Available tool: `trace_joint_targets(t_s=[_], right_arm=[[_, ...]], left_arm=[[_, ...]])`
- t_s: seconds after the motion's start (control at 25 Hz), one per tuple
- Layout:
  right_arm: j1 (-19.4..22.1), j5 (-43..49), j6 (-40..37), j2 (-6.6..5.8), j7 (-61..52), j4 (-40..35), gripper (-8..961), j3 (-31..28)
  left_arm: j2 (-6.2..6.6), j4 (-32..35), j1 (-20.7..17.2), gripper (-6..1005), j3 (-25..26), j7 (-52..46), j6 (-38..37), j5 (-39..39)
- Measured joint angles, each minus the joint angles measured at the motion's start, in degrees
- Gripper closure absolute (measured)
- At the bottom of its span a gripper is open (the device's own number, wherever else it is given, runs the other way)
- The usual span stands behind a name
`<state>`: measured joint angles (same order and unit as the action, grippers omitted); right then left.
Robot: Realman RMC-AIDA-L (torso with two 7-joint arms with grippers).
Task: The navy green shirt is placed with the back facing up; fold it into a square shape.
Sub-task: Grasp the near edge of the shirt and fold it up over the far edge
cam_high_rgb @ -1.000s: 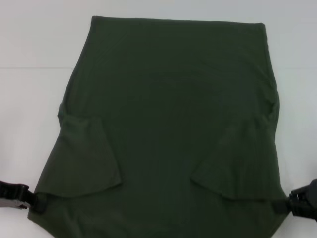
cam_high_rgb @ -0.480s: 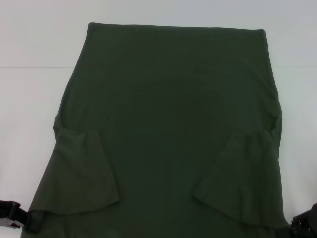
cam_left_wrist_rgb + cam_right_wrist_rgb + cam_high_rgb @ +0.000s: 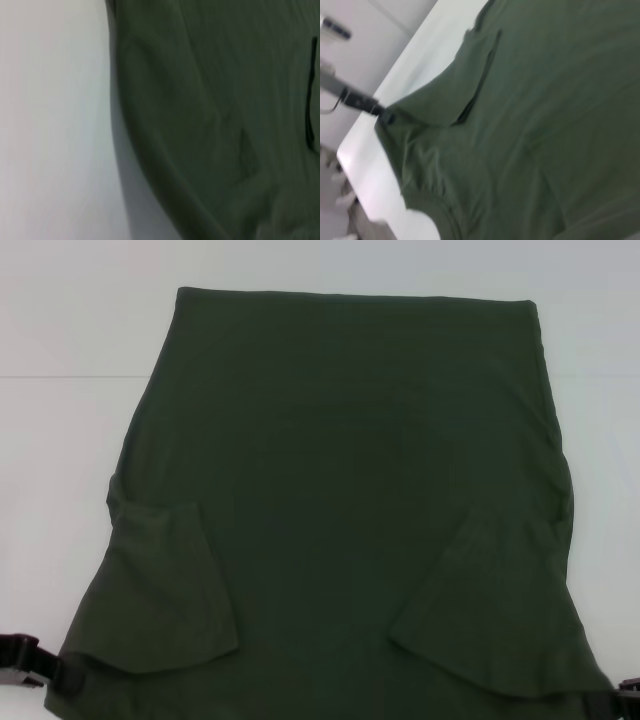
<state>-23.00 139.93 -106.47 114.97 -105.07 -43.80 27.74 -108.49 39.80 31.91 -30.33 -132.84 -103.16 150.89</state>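
Observation:
The navy green shirt [image 3: 340, 490] lies spread on the white table [image 3: 60, 440], plain side up, hem at the far end. Both short sleeves are folded inward over the body, the left sleeve [image 3: 165, 590] and the right sleeve [image 3: 490, 610]. My left gripper [image 3: 62, 672] is shut on the near left corner of the shirt; the right wrist view shows this left gripper [image 3: 382, 114] pinching the cloth there. At the near right corner, my right gripper [image 3: 605, 698] holds the shirt and is mostly cut off by the frame. The left wrist view shows cloth of the shirt [image 3: 215, 100] and white tabletop.
White tabletop surrounds the shirt on the left, right and far side. The table's near edge [image 3: 355, 165] runs close to the shirt's neckline [image 3: 437, 212] in the right wrist view, with floor beyond it.
Both grippers have moved toward the table's near edge and slightly outward, drawing the shirt's shoulder end with them. The cloth lies flatter and more stretched.

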Motion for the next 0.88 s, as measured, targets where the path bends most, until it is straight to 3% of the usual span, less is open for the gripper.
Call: trace_joint_targets(t_s=[0.12, 0.24, 0.56, 0.88], right_arm=[[0.56, 0.0, -0.12, -1.54, -1.3, 3.28, 918, -3.59], [0.77, 0.0, 0.25, -1.97, -2.55, 4.22, 917, -3.66], [0.63, 0.05, 0.66, -2.11, -3.26, 4.97, 916, -3.36], [-0.48, -2.48, 0.68, -2.13, -4.28, 5.68, 915, -6.91]], left_arm=[[-0.04, -0.03, 0.17, 958, 1.35, 0.09, 0.09, -0.03], [-0.14, -0.05, 0.35, 958, 2.11, 0.13, 0.13, -0.1], [-0.67, -0.08, 0.14, 957, 2.92, 0.13, 0.76, -1.92], [-0.37, -0.08, -0.23, 957, 9.52, 0.21, 0.86, -4.76]])
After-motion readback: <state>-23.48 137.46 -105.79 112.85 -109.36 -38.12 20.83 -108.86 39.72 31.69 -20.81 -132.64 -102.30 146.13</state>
